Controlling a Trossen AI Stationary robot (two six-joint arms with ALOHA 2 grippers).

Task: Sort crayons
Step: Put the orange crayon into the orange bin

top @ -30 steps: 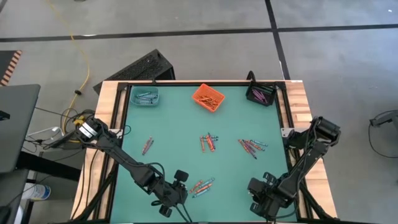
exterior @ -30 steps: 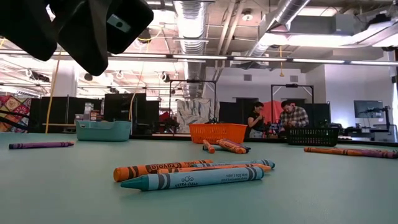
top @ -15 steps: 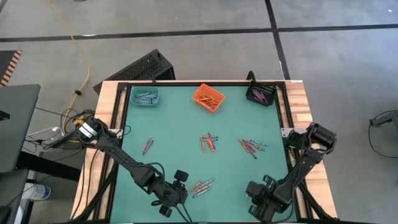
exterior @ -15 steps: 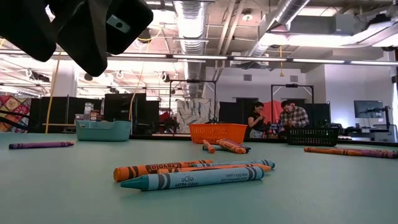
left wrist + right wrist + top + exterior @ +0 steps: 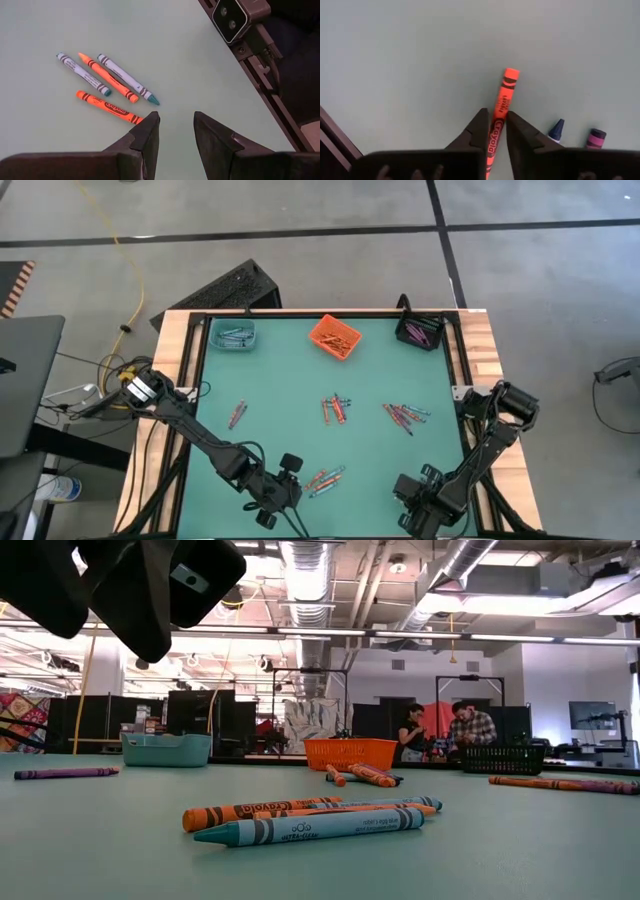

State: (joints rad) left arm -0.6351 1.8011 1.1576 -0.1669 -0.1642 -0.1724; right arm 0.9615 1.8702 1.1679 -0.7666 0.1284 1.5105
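On the green counter (image 5: 290, 380), the right gripper (image 5: 494, 131) sits at the near right corner, its jaws pinching an orange-red crayon (image 5: 502, 105) that sticks out forward between the two fingers; in the right wrist view a blue tip (image 5: 556, 128) and a pink crayon end (image 5: 595, 136) lie just beside it on the mat. The left gripper (image 5: 174, 131) hovers near the near edge, left of centre, its jaws spread with nothing between them, just short of a small group of four crayons (image 5: 107, 87): two orange and two pale blue-green ones lying side by side, the nearest orange one close to the left finger. Farther in, a mixed cluster of crayons (image 5: 335, 408) lies at the centre of the counter, another cluster (image 5: 404, 416) lies to its right, and a couple of crayons (image 5: 236, 414) lie apart on the left. Along the far edge stand a teal bin (image 5: 233, 335) at left, an orange bin (image 5: 334, 337) in the middle and a black bin (image 5: 419, 332) at right, each seeming to hold a few crayons, though they are too small to tell apart. Two people (image 5: 450, 732) stand in the room beyond the counter.
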